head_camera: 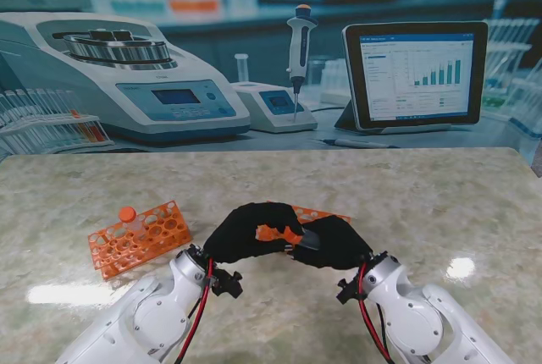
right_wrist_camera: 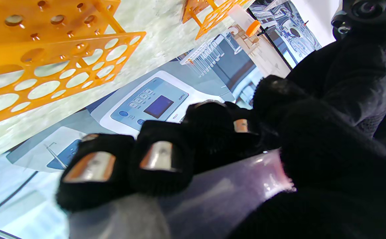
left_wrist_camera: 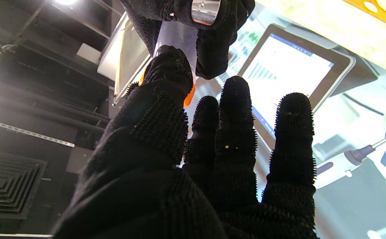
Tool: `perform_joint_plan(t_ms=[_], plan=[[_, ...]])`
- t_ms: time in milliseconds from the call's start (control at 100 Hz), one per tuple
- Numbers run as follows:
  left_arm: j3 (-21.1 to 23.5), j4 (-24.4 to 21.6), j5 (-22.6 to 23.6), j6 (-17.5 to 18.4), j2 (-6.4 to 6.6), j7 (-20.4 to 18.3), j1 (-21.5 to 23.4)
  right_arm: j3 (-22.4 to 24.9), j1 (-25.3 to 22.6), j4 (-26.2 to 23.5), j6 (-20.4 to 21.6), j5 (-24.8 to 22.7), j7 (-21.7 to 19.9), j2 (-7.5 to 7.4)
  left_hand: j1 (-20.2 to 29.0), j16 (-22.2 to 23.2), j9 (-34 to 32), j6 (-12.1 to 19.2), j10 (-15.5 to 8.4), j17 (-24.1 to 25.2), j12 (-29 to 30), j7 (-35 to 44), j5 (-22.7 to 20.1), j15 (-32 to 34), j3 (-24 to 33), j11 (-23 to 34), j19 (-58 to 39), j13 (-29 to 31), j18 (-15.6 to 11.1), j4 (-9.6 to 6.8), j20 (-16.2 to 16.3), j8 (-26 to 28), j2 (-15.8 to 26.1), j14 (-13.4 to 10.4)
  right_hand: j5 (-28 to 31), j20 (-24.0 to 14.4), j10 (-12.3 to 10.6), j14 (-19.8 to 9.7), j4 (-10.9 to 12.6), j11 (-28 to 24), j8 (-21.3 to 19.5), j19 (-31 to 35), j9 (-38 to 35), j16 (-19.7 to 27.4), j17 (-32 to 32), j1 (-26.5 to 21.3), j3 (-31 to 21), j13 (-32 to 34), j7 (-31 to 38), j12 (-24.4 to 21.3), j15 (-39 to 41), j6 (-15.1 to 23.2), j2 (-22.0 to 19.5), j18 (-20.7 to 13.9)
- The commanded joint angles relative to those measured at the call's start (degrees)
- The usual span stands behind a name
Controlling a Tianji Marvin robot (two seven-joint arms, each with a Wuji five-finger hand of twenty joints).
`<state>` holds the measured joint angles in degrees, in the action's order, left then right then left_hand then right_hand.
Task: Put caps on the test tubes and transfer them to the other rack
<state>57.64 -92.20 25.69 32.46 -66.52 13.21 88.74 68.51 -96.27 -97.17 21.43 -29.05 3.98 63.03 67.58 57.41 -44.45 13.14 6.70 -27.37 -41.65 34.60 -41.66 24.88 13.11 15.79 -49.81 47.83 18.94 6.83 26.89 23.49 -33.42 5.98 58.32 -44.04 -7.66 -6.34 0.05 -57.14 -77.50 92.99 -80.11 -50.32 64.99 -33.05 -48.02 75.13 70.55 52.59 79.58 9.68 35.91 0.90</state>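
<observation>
Table (head_camera: 440,203): marble-pattern top, both hands meeting over its near middle.
Racks: orange; left rack (head_camera: 140,237) on the table left of the hands, one capped tube (head_camera: 128,215) standing in it; second rack (head_camera: 326,214) just behind the hands, partly hidden.
Right hand (head_camera: 330,243): fingers (right_wrist_camera: 161,156) curled tight round a clear tube (right_wrist_camera: 219,196).
Left hand (head_camera: 246,230): thumb and forefinger pressing an orange cap (left_wrist_camera: 189,96) at the tube's end; other fingers (left_wrist_camera: 236,119) straight, touching nothing.
</observation>
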Motion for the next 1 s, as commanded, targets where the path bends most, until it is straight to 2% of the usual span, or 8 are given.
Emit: perform_joint_plan(t_ms=[0,220,460,530,580,710,840,990], plan=[[-0.02,0.55,0.00,-1.48,-0.50,0.09,-0.30,-1.27,-0.88,-2.10,1.27,-0.20,-0.57,0.60,5.96,-1.16,-0.66,-12.54,-1.59,2.05,-1.10,8.38,-2.03,-0.41,4.66,-0.95,2.38,1.41,1.47,-5.05,-1.90,1.85,8.96,-0.16,4.04,-3.26,-1.26,-7.54,-0.70,-1.05,-1.73,17.50,-2.39,-3.96,3.08,-0.98,0.30,0.79,3.13,1.16,12.21,0.88,-0.38,-3.34],[0.00,0.33,-0.05,-1.76,-0.56,0.30,-0.25,-1.14,-0.97,-2.26,1.22,-0.21,-0.65,0.59,5.40,-4.61,0.45,-12.72,-1.64,4.42,-0.77,10.96,-2.37,2.32,-0.68,-1.94,1.96,-2.35,0.26,-6.10,-4.19,0.59,12.00,-0.26,4.03,-3.26,-1.26,-7.56,-0.72,-1.04,-1.75,17.50,-2.40,-3.94,3.08,-0.92,0.37,0.79,3.12,1.17,12.16,0.88,-0.35,-3.35],[0.19,0.21,0.70,-2.10,-0.39,0.17,-0.19,-0.94,-1.14,-2.44,1.02,-0.18,-0.66,0.59,4.48,-6.97,3.29,-12.81,-2.81,7.09,3.90,9.41,-3.39,0.81,-4.13,-1.49,1.37,-6.40,-0.40,-6.97,-2.73,-0.52,13.50,-0.46,3.96,-3.26,-1.29,-7.56,-0.75,-0.99,-1.79,17.50,-2.41,-3.94,3.08,-0.89,0.45,0.79,3.09,1.18,12.16,1.02,-0.41,-3.35],[0.33,0.06,1.16,-2.39,-0.29,0.09,-0.08,-0.86,-1.18,-2.50,1.02,-0.19,-0.63,0.60,4.37,-9.56,4.32,-12.92,-3.27,8.32,7.33,8.47,-3.83,0.25,-5.29,-1.33,1.65,-8.20,0.29,-7.40,-1.45,-0.92,13.81,-0.61,3.96,-3.26,-1.28,-7.56,-0.75,-0.98,-1.80,17.50,-2.40,-3.94,3.08,-0.93,0.45,0.79,3.08,1.18,12.16,1.03,-0.45,-3.35],[0.42,0.05,1.65,-2.50,-0.25,0.22,-0.04,-0.81,-1.21,-2.54,1.04,-0.23,-0.59,0.60,4.17,-14.06,4.90,-12.71,-3.80,9.31,11.45,7.93,-4.09,-0.50,-5.75,-1.12,2.26,-9.23,0.88,-7.54,-0.69,-1.13,13.92,-0.70,3.96,-3.26,-1.26,-7.56,-0.76,-0.97,-1.80,17.50,-2.40,-3.94,3.08,-0.91,0.48,0.79,3.08,1.18,12.16,1.03,-0.43,-3.35],[0.59,-0.07,2.67,-3.12,-0.17,0.56,0.09,-0.77,-1.21,-2.54,1.05,-0.26,-0.53,0.61,3.55,-17.46,5.89,-11.93,-4.71,11.42,14.83,7.66,-4.37,-2.55,-6.04,-1.90,3.13,-11.73,1.68,-7.65,0.01,-1.38,14.11,-0.35,3.96,-3.26,-1.19,-7.56,-0.76,-0.96,-1.82,17.50,-2.39,-3.94,3.08,-0.95,0.46,0.79,3.07,1.19,12.16,1.03,-0.44,-3.35],[0.62,-0.18,2.65,-3.67,-0.14,0.49,0.20,-0.76,-1.18,-2.51,1.05,-0.26,-0.50,0.62,3.13,-23.16,6.18,-11.24,-4.94,14.18,17.21,7.37,-4.33,-8.53,-6.33,-2.88,6.18,-14.94,2.77,-7.81,-0.19,-1.13,14.35,2.60,3.97,-3.26,-1.27,-7.56,-0.78,-0.93,-1.83,17.50,-2.40,-3.94,3.08,-0.91,0.53,0.79,3.07,1.19,12.16,1.03,-0.39,-3.35],[0.70,-0.39,2.29,-3.66,-0.08,0.08,0.36,-0.67,-1.24,-2.54,1.08,-0.33,-0.34,0.65,2.38,-28.08,6.21,-9.92,-4.13,15.75,18.84,6.37,-3.35,-12.36,-6.68,-3.87,9.19,-16.43,3.25,-7.92,-1.55,-0.97,14.53,3.74,3.97,-3.24,-1.30,-7.56,-0.79,-0.91,-1.84,17.47,-2.40,-3.94,3.08,-0.94,0.53,0.79,3.06,1.21,12.16,1.03,-0.45,-3.37]])
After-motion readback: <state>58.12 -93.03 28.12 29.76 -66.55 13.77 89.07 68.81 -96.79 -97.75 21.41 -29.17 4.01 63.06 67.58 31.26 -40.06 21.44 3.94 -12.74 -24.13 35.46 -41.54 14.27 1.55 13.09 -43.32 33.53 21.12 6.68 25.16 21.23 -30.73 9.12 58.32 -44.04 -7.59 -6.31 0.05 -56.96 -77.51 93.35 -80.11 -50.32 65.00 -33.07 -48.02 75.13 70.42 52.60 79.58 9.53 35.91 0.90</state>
